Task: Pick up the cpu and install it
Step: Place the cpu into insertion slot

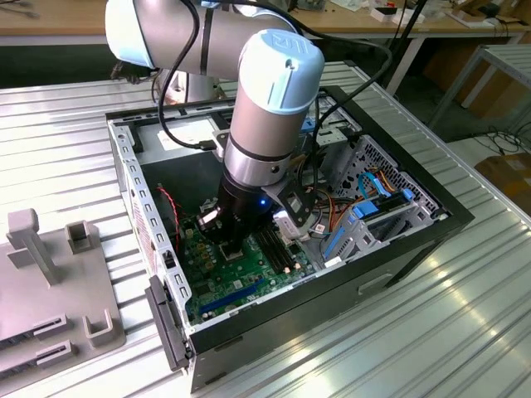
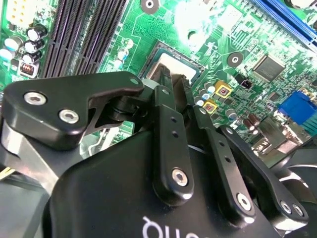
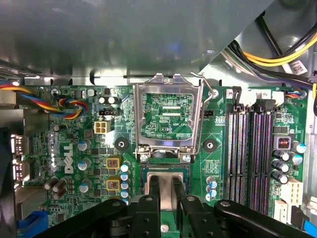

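Black two-finger gripper (image 3: 166,179) closed narrow over the small flat silvery-grey square cpu (image 3: 166,191), fingertips over its top, inside its edges. Cpu is in or just above the dark metal-framed square socket (image 3: 166,170); can't tell if seated. Silver hinged socket lid (image 3: 166,83) stands open beside it. In the exterior view the gripper (image 1: 233,245) is at frame centre, down inside the open black computer case (image 1: 348,286), over the green motherboard (image 1: 249,286).

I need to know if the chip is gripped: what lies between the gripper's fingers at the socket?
The cpu, silvery top up, not gripped, just under the fingertips at the open socket, in both wrist views.
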Controlling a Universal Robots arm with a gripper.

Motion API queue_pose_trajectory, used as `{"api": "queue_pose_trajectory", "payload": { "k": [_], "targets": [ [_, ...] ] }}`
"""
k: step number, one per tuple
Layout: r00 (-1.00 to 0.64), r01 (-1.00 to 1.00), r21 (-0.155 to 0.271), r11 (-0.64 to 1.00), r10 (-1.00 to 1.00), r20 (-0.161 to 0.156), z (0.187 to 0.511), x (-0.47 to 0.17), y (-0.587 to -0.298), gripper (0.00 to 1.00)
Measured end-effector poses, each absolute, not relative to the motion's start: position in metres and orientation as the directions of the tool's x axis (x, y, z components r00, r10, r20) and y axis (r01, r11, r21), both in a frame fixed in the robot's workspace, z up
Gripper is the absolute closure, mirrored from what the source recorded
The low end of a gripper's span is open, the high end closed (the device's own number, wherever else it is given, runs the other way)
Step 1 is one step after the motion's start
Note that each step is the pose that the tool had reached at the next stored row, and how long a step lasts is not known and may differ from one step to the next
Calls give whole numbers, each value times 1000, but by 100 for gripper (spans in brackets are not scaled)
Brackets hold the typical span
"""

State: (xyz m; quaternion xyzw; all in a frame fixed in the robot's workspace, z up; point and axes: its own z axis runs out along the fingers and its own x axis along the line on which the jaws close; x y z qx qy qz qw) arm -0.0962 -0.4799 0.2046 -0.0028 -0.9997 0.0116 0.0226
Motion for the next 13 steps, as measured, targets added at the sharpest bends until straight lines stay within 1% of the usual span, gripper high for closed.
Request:
{"api": "queue_pose_trajectory", "payload": {
  "k": [2, 8, 13],
  "targets": [
    [-998, 36, -23, 999, 37, 45, 203, -96, -480, 76],
    [-999, -5, -22, 1000, -4, 45, 203, -96, -480, 76],
    [-999, -1, -22, 1000, 0, 45, 203, -96, -480, 76]
  ]
}}
